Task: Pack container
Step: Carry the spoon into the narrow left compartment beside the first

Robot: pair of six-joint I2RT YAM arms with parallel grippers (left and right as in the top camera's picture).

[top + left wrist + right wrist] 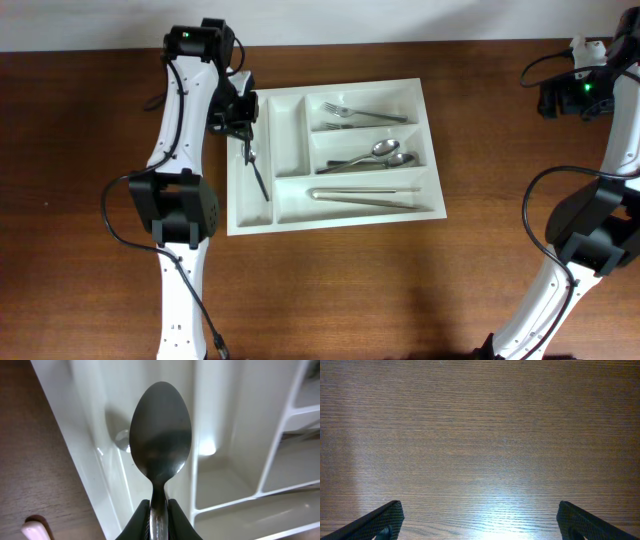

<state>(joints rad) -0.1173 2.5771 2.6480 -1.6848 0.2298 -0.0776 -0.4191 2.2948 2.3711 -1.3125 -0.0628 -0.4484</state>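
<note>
The container [290,135] lies in the middle of the desk [90,290], and much of it is filled. Forks [360,115] lie in the top long compartment and two spoons [375,155] in the middle one. The bottom one holds a long pale metal piece [365,195], perhaps tongs, though the overhead view is too small to be sure. The left hand [159,510] is clamped on the handle of a dark spoon [161,430], bowl pointing away from the hand, over the outermost narrow upright compartment near its outer wall. Only the outermost narrow compartment has anything lying in it. So the packing seems well along, with this spoon not yet set down and released. The right hand [479,510] hovers with its fingers wide apart over bare desk, well apart from the container, holding nothing.
</note>
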